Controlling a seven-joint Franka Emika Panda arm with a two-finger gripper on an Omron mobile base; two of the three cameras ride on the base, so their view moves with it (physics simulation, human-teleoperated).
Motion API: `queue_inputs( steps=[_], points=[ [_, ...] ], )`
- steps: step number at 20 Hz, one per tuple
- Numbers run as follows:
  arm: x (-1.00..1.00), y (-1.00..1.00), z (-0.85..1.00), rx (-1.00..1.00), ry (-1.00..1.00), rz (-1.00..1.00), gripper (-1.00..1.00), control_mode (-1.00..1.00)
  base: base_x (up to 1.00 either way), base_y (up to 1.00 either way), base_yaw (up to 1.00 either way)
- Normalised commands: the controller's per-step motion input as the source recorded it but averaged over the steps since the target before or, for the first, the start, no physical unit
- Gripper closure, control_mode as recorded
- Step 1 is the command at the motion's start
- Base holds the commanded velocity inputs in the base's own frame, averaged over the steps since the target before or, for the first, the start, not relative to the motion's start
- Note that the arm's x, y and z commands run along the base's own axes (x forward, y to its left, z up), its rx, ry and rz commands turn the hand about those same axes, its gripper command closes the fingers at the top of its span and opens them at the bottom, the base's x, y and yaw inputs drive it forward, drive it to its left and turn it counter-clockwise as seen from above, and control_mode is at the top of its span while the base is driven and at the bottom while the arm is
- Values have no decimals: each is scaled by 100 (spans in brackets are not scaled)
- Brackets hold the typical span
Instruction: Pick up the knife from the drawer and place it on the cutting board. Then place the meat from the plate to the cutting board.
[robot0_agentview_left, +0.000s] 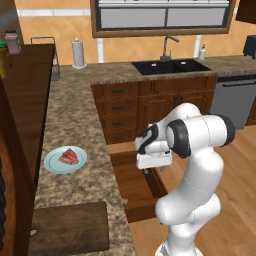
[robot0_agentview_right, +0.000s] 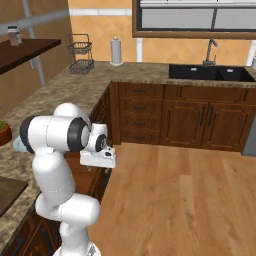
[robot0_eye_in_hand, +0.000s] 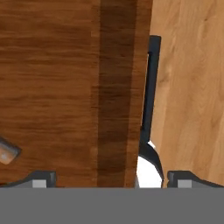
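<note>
My gripper (robot0_agentview_left: 154, 170) hangs open over the pulled-out drawer (robot0_agentview_left: 134, 186), pointing down, with nothing held. In the hand view its fingertips (robot0_eye_in_hand: 40, 179) stand wide apart above the drawer's dark front wall (robot0_eye_in_hand: 114, 87) and its dark handle (robot0_eye_in_hand: 151, 92). A small brown and grey end of the knife (robot0_eye_in_hand: 7, 152) pokes in at the left edge on the drawer's reddish bottom (robot0_eye_in_hand: 43, 78). The meat (robot0_agentview_left: 69, 156) lies on the pale blue plate (robot0_agentview_left: 52, 165) on the counter. The dark cutting board (robot0_agentview_left: 70, 227) lies nearer, at the counter's front.
Granite counter (robot0_agentview_left: 75, 115) runs along the left and the back. Stacked drawers (robot0_agentview_left: 116, 107), a black sink (robot0_agentview_left: 170, 66) with a faucet, a paper towel roll (robot0_agentview_left: 78, 53) and a wire basket (robot0_agentview_right: 80, 57) are at the back. Wooden floor (robot0_agentview_right: 180, 200) lies to the right.
</note>
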Motion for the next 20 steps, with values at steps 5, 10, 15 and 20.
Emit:
queue_inputs(
  steps=[5, 10, 15, 20],
  points=[
    [6, -1, -44, -1, 0, 0, -100, -100, 0, 0, 0],
    [0, -2, -6, 0, 0, 0, -100, -100, 0, 0, 0],
    [-6, -70, 0, 0, 0, 0, -100, -100, 0, 0, 0],
    [-15, -100, 1, -1, -3, 0, -100, -100, 0, 0, 0]
  ],
)
